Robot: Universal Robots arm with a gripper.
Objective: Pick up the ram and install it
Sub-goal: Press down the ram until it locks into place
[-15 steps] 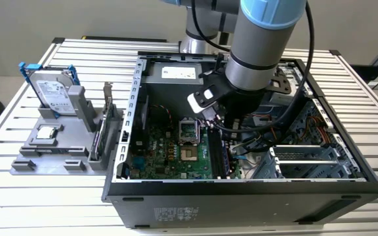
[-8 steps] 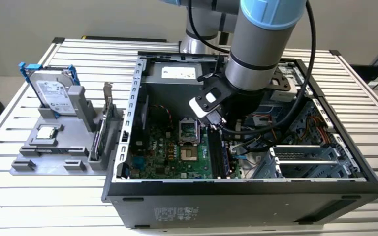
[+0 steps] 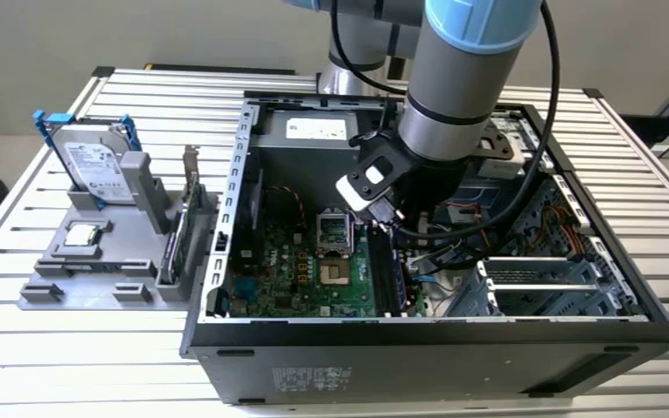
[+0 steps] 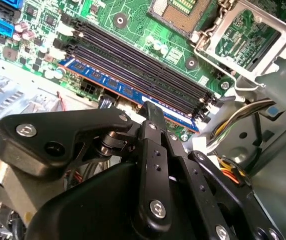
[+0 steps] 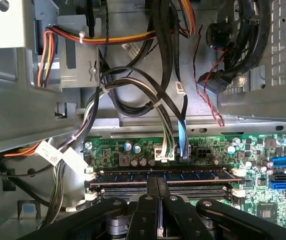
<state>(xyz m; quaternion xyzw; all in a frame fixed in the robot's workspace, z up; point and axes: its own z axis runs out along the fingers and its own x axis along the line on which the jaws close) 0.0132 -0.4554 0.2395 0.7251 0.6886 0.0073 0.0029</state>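
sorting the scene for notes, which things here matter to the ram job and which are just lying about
Job:
ram, standing in a slot
claw, shut empty, pushing down on the ram
motherboard
computer case

Lying about:
hard drive
grey holder

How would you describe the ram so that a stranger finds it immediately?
Look inside the open computer case, at the green motherboard and its row of long black slots. The ram stands in the outermost slot under the gripper; it alone is blue.
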